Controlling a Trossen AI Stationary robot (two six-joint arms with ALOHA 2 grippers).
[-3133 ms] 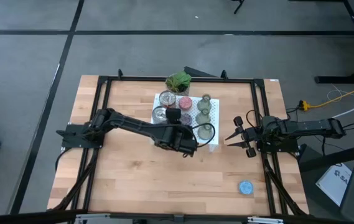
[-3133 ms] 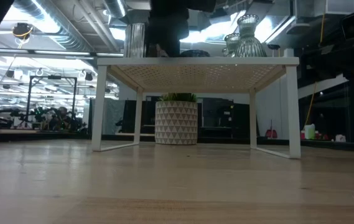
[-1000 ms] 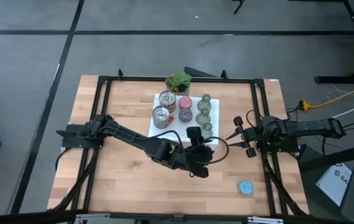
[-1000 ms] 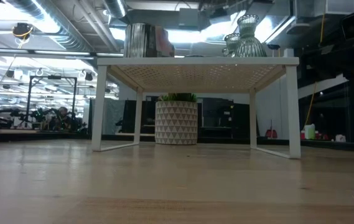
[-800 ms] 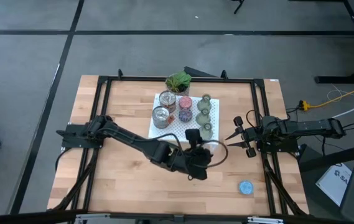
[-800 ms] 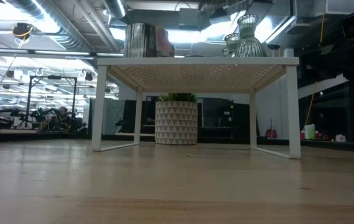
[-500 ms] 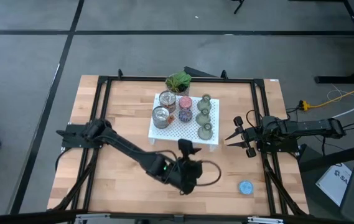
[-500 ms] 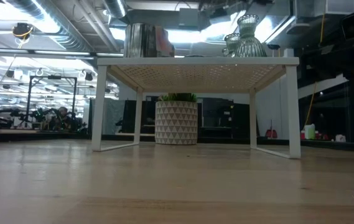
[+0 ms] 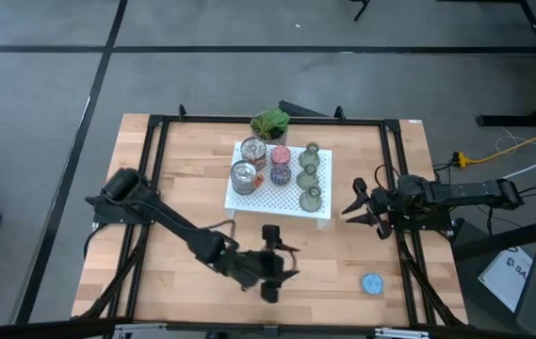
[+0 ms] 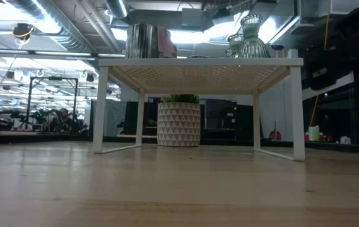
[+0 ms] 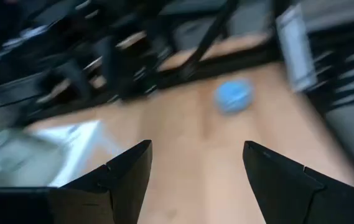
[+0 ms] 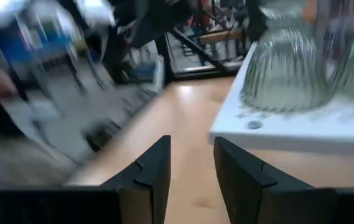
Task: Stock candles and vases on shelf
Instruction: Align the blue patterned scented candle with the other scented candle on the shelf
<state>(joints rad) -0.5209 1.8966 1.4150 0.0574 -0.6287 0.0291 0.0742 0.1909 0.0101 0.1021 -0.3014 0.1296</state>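
The white perforated shelf stands at the table's far middle. On it are two silver tin candles, a pink candle, a dark candle and three olive vases. A light blue candle lies on the wood at the near right and also shows as the blue candle ahead of my left fingers. My left gripper hovers open, near of the shelf, with nothing between its fingers. My right gripper waits open right of the shelf, facing a vase.
A leafy potted plant stands behind the shelf, and its patterned pot shows beneath the shelf top in the low view. A black frame runs around the tabletop. Bare wood lies left of and near of the shelf.
My left gripper has drawn back from the shelf's near edge toward the table's near edge and a little toward the right, holding nothing. The candles and vases on the shelf have kept their places.
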